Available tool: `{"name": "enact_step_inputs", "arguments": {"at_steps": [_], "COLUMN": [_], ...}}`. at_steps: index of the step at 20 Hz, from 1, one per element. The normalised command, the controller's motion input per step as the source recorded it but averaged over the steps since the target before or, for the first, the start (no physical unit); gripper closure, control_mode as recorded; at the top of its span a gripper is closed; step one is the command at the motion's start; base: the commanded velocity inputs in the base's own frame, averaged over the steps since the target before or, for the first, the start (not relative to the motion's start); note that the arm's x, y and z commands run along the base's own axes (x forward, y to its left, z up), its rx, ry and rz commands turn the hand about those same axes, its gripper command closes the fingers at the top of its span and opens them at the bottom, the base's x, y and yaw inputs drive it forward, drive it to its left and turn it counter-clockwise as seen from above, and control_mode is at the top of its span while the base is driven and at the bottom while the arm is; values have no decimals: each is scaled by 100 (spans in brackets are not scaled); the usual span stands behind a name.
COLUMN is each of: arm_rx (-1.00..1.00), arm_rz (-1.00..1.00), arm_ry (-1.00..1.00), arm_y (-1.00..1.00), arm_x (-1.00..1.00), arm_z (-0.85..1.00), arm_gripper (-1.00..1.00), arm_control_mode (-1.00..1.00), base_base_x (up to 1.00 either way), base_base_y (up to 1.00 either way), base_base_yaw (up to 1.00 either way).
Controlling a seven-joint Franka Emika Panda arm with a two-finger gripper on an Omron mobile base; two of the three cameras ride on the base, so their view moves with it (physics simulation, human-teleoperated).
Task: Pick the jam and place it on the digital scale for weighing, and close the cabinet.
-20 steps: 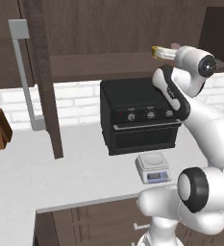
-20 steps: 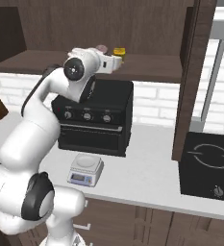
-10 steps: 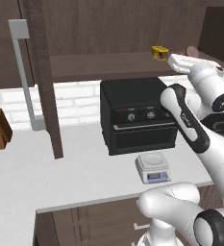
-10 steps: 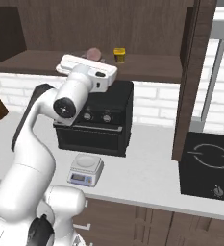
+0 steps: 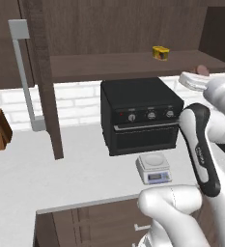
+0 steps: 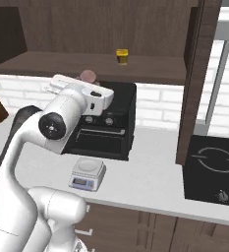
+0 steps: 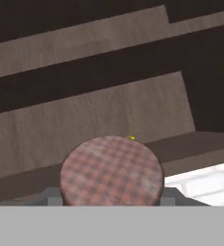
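The gripper (image 7: 111, 194) is clamped on the jam (image 7: 111, 170), lifted clear of the open cabinet (image 5: 133, 62) shelf so it can go down to the digital scale (image 5: 154, 168) on the worktop (image 5: 51, 178).

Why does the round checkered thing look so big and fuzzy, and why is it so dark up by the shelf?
Hand view: the jam's checkered lid sits right at the camera, so it looms large with smeared checks. Left base view: the shelf sits under the dark cabinet, so it looks dim, while the counter is bright. Right base view: the oven casts no visible shadow on the counter.
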Motion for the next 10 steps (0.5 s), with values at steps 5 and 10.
{"name": "enact_step_inputs", "arguments": {"at_steps": [5,10], "arm_rx": [-3,0], "arm_rz": [21,36], "arm_ry": [28,8], "arm_y": [4,11], "arm_x": [-27,2], "arm_z": [-72,-83], "arm_gripper": [100,100], "arm_control_mode": [-100,-100], "base_base_x": [0,0], "base_base_y": [0,0], "base_base_yaw": [0,0]}}
